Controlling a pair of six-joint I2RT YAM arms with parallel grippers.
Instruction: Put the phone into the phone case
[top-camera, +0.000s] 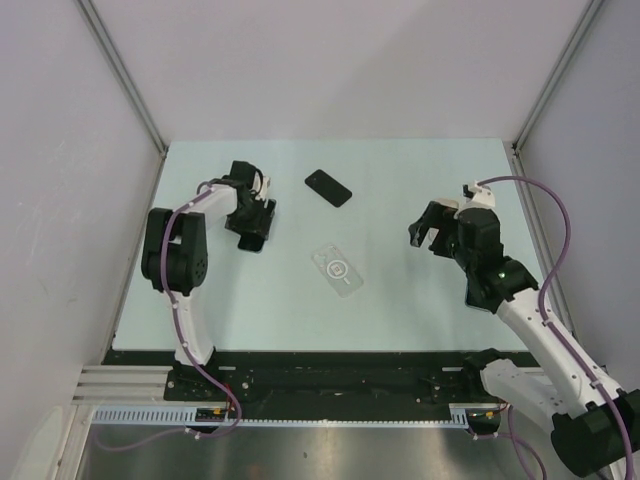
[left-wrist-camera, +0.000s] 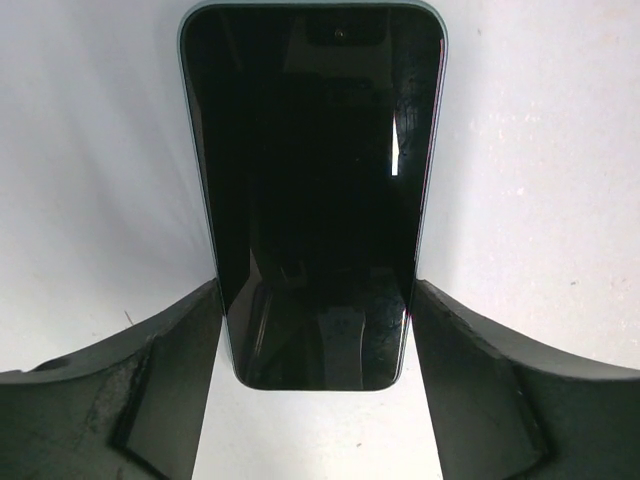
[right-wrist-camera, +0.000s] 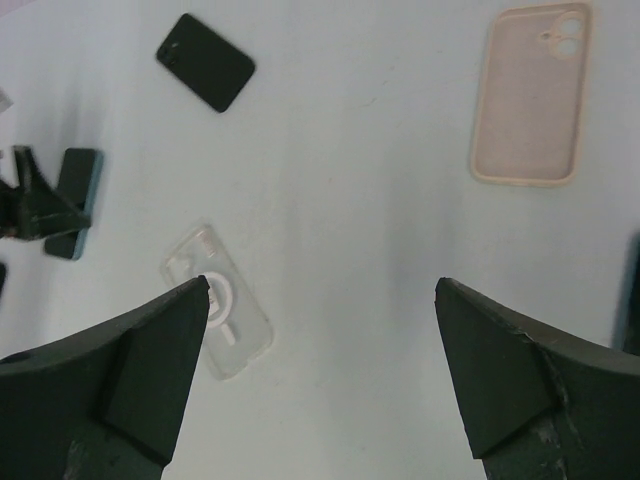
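The phone lies screen up on the pale table, a dark slab with a teal edge. My left gripper straddles its near end, and its fingers press against both long edges. From above, that gripper sits over the phone at the left. A clear phone case with a white ring lies flat mid-table and shows again in the right wrist view. My right gripper hovers open at the right, high above the table, with nothing between its fingers.
A black phone case lies behind the clear one, its camera cutout showing. A beige case lies inside up at the right, hidden under the right arm from above. White walls and metal posts enclose the table.
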